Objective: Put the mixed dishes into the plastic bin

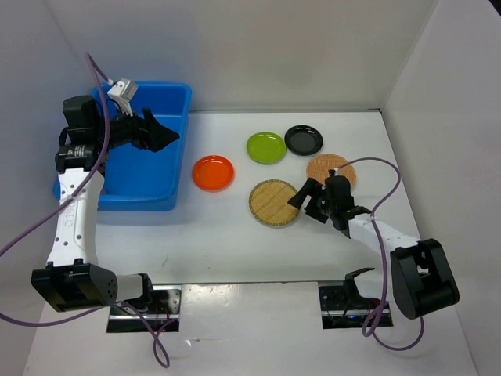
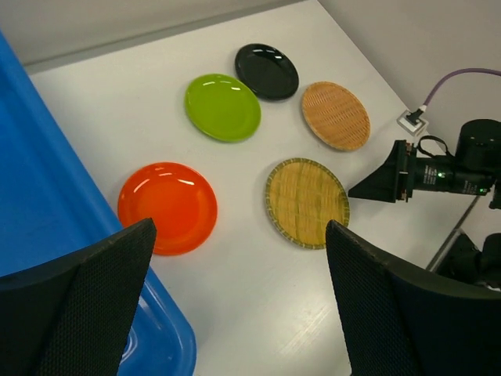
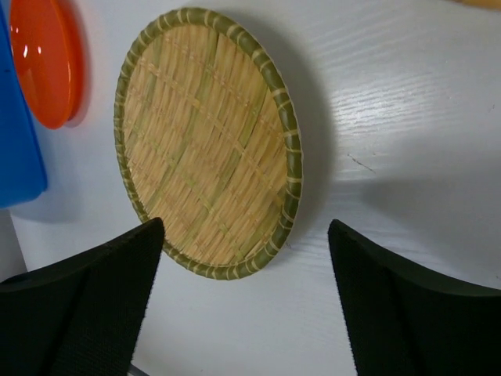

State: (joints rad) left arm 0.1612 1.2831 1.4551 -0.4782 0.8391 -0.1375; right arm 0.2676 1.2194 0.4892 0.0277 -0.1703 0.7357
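Observation:
The blue plastic bin point(image 1: 129, 172) stands at the left. My left gripper point(image 1: 166, 136) hangs open and empty over the bin's right side. On the table lie an orange plate point(image 1: 213, 172), a lime-green plate point(image 1: 266, 147), a black plate point(image 1: 304, 139), a tan woven plate point(image 1: 331, 170) and a green-rimmed woven plate point(image 1: 274, 202). My right gripper point(image 1: 301, 196) is open and empty, at the green-rimmed plate's right edge. The right wrist view shows that plate point(image 3: 207, 141) just ahead of the open fingers point(image 3: 102, 298). No cups are in view.
The left wrist view shows the bin's wall point(image 2: 47, 227), the orange plate point(image 2: 167, 207), the lime-green plate point(image 2: 222, 106), the black plate point(image 2: 267, 71), both woven plates point(image 2: 336, 115) point(image 2: 306, 202) and my right gripper point(image 2: 383, 182). White walls enclose the table.

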